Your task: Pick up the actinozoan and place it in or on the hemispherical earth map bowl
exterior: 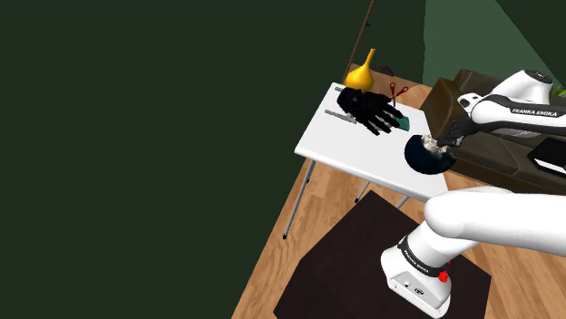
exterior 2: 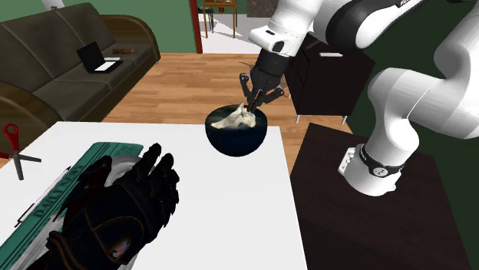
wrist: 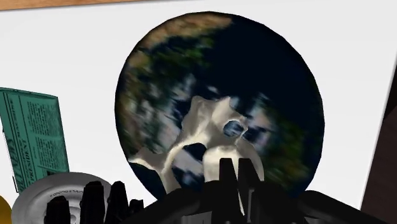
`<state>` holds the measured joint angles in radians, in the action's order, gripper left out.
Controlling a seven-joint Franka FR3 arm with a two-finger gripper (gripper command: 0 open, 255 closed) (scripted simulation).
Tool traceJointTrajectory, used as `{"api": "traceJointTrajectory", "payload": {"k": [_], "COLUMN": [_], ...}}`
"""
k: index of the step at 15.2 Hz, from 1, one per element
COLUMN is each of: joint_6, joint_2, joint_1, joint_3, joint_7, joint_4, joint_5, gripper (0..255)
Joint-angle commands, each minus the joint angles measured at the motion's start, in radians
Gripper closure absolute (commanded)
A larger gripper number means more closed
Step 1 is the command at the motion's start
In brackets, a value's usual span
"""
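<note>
On the arm (exterior: 513, 101) — "FRANKA EMIKA", hand (exterior 2: 256, 101) clasping coral (exterior 2: 232, 120) in bowl (exterior 2: 238, 143).

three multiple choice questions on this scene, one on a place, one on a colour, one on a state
1. Where is the pale coral? A on the black glove; B in the earth-map bowl; C on the floor.
2. The scissors' handles are: A blue; B yellow; C red.
3. The hand is: A shut on the coral; B open above the glove; C resting on the book.
Answers: B, it sits within the bowl's rim; C, they show red; A, a coral branch is clasped between the fingers.
</note>
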<state>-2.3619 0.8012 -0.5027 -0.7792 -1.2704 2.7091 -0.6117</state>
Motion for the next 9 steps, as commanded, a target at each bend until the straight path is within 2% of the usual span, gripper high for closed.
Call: {"api": "traceJointTrajectory", "payload": {"k": [1, 3, 4, 6, 7, 9], "joint_6": [-0.004, -0.004, -0.004, 0.212, 0.274, 0.243], "joint_2": [-0.002, -0.002, -0.002, -0.267, -0.346, -0.362], "joint_1": [-0.001, 0.000, 0.000, 0.071, 0.091, 0.092], "joint_3": [-0.002, -0.002, -0.002, 0.078, 0.089, 0.073], "joint_7": [0.001, 0.000, 0.000, 0.046, 0.049, 0.049], "joint_4": [0.005, 0.002, 0.002, -0.214, -0.277, -0.264], "joint_5": [-0.002, -0.001, -0.001, 0.016, 0.021, 0.016], "gripper": [255, 255, 0, 0, 0, 0]}}
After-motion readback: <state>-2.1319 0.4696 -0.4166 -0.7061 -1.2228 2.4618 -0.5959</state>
